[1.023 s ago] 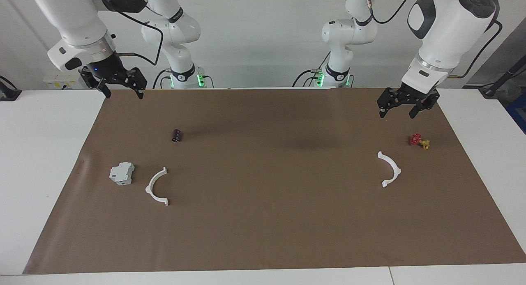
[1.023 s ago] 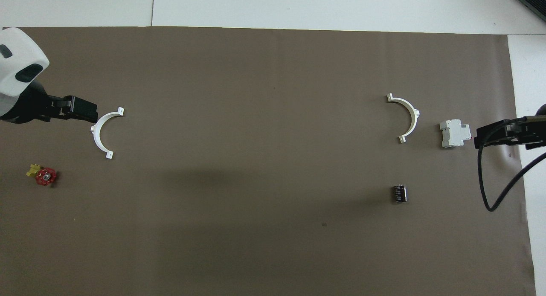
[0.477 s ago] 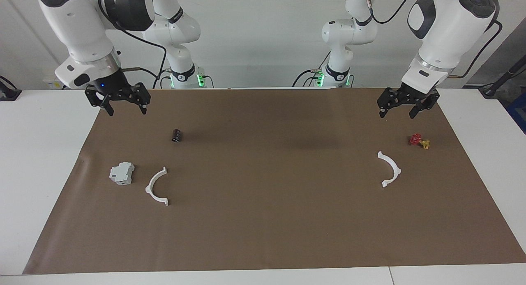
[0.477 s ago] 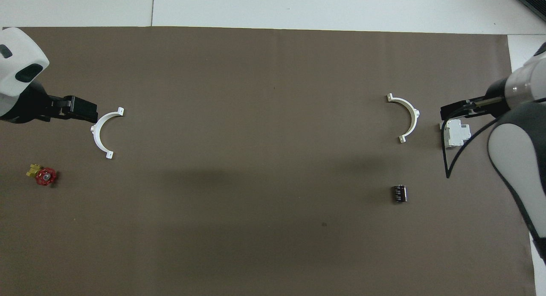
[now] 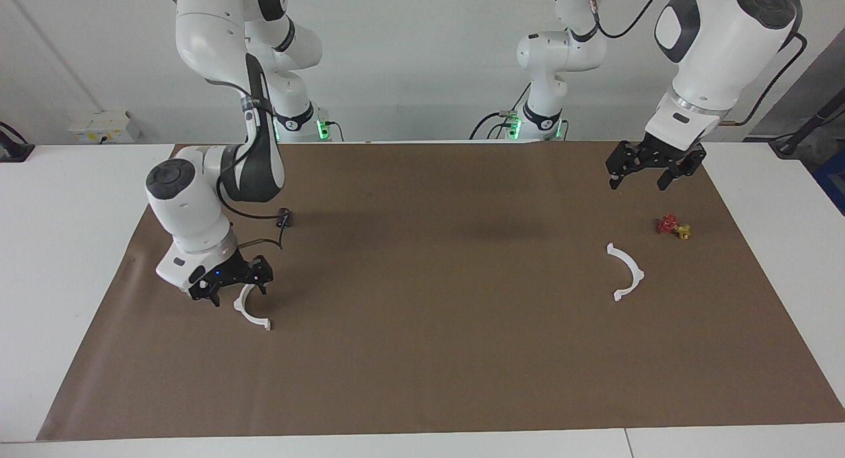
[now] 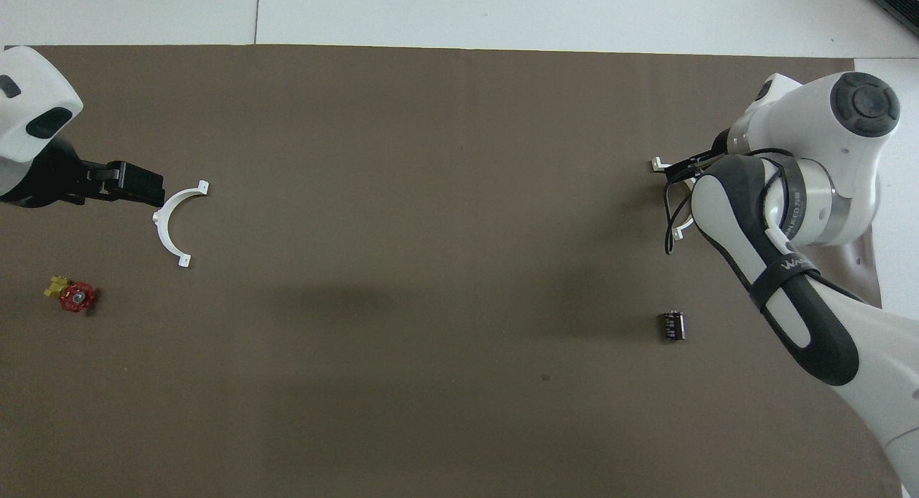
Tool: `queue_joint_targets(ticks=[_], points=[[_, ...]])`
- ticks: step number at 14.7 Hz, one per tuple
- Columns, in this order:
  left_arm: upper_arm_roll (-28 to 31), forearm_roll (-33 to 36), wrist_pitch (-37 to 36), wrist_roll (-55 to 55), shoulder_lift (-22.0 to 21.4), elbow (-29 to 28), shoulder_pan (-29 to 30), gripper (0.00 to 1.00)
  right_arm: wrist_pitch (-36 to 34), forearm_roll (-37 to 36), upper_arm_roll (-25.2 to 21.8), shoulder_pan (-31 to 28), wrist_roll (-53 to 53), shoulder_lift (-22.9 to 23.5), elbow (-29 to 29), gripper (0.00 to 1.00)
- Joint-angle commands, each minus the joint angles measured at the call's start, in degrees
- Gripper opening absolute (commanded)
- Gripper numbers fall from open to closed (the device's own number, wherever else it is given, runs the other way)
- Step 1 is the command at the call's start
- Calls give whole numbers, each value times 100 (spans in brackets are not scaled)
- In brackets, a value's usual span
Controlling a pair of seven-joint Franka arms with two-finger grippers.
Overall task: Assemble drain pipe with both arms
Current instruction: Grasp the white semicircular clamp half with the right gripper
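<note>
The drain pipe lies as two white half-rings on the brown mat. One half-ring (image 5: 255, 317) is at the right arm's end; only its end tabs (image 6: 655, 165) show in the overhead view. My right gripper (image 5: 232, 292) is open and low over this half-ring, with its fingers on either side of the arc's nearer part; whether it touches the arc I cannot tell. The other half-ring (image 5: 628, 273) (image 6: 171, 222) lies at the left arm's end. My left gripper (image 5: 648, 175) (image 6: 143, 188) is open and empty, up in the air over the mat beside the second half-ring.
A small red-and-yellow valve (image 5: 674, 227) (image 6: 72, 296) lies near the second half-ring. A small dark cylinder (image 5: 284, 217) (image 6: 672, 325) lies nearer to the robots than the first half-ring. The grey-white block is hidden by the right arm. The brown mat (image 5: 422, 379) covers the table.
My right arm has swung down from above the mat to just over the half-ring and now hides the grey-white block. The left arm has not moved.
</note>
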Motion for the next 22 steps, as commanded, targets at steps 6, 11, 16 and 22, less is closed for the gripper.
queue_joint_targets(ticks=[6,11,16,22], points=[[27,65,106,-72,-137,-151,-38,100,384,469,61,-334,-710,303,-262,97],[27,65,106,-72,-137,-151,-38,100,323,460,61,-387,-937,285,-263,1],[27,65,106,-72,-137,-151,-38,100,288,417,53,-299,-965,294,-167,0],[27,65,106,-72,-137,-160,-38,100,-940,-12,26,525,560,57,378,0]])
